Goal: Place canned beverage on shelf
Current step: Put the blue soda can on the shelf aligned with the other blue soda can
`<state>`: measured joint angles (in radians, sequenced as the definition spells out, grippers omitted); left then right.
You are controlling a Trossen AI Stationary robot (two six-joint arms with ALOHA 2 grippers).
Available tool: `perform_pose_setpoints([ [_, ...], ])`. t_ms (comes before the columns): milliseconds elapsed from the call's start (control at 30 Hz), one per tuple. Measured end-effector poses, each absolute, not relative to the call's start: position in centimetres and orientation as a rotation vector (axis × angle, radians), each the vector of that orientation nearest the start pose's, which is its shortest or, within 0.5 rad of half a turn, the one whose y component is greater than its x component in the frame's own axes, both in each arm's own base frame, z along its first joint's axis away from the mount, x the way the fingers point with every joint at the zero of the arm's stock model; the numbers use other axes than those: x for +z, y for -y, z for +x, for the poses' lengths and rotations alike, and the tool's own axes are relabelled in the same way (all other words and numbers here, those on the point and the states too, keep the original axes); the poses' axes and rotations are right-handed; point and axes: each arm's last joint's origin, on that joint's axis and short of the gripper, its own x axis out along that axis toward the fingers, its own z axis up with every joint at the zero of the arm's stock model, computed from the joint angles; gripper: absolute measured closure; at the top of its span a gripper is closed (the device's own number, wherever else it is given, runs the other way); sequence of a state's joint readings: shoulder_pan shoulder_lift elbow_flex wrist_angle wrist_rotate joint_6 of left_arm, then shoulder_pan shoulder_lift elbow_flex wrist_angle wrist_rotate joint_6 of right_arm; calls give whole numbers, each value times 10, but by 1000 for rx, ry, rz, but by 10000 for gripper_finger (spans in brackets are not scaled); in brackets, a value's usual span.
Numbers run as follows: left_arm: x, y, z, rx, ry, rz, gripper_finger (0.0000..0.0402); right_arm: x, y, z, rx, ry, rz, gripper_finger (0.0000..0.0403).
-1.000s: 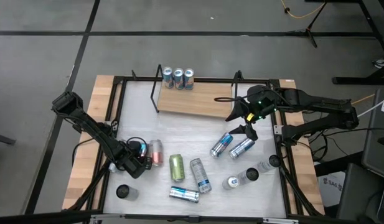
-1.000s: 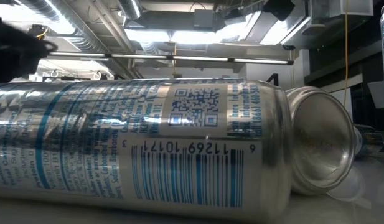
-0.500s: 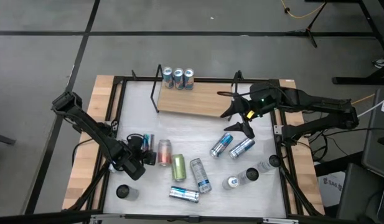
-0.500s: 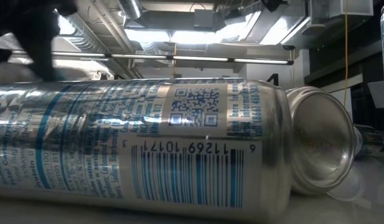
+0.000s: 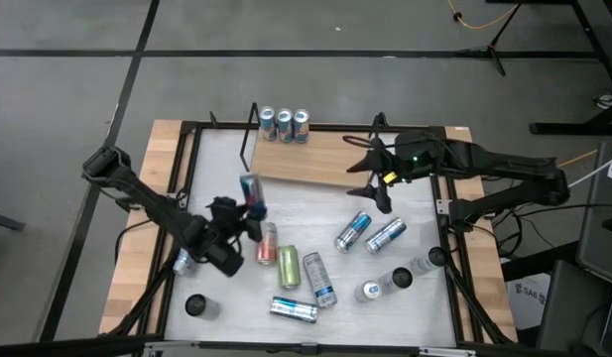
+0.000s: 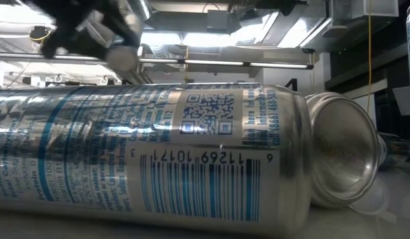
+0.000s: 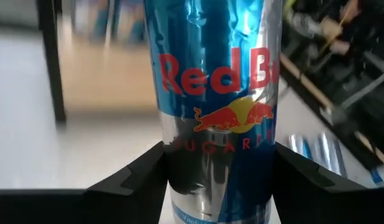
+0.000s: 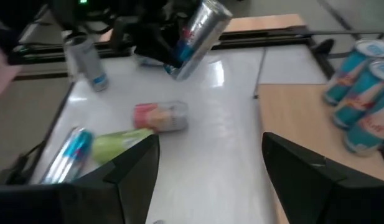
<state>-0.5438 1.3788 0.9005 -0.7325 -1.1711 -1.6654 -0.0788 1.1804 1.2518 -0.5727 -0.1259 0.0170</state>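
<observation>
1. My left pincer [image 5: 248,203] grasps a blue-and-silver can [image 5: 252,188], lifted off the tabletop [image 5: 306,213] and tilted, just short of the shelf's [image 5: 315,159] left wire frame [image 5: 250,144]. In my left wrist view the can [image 7: 216,106] sits clamped between my two dark fingers [image 7: 132,177].
2. To do this step well, I judge I should bring the can upright before it crosses the shelf's front edge, clear the left wire frame, and aim for bare board beside the three cans [image 5: 285,125] standing at the shelf's back left. I should lower until the base rests flat, and only then let go, so it does not tip into its neighbours.
3. Loose cans lie on the tabletop below the shelf: a pink can [image 5: 267,243] and a green can [image 5: 289,266] nearest my left pincer, more to the right.
4. My right pincer [image 5: 370,183] hovers at the shelf's right end, released and holding nothing; the right wrist view shows its fingers [image 8: 126,165] spread with only tabletop between them.
5. Against a second ago: my left pincer was low on the tabletop, well below the shelf; now the can is raised and much nearer the shelf. My right pincer has drawn slightly up toward the shelf.
</observation>
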Motion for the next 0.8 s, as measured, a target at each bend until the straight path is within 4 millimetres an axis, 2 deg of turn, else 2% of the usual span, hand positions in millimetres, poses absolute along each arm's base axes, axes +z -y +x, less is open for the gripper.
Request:
perform_pose_setpoints([
  [200, 229, 80, 250, 1041, -46, -429, 185, 371, 18, 262, 4, -487, 57, 132],
  [533, 210, 61, 292, 1103, -82, -260, 185, 360, 24, 302, -67, -377, 35, 132],
  [800, 197, 48, 312, 1132, -69, -259, 181, 354, 45, 324, -133, -279, 38, 132],
])
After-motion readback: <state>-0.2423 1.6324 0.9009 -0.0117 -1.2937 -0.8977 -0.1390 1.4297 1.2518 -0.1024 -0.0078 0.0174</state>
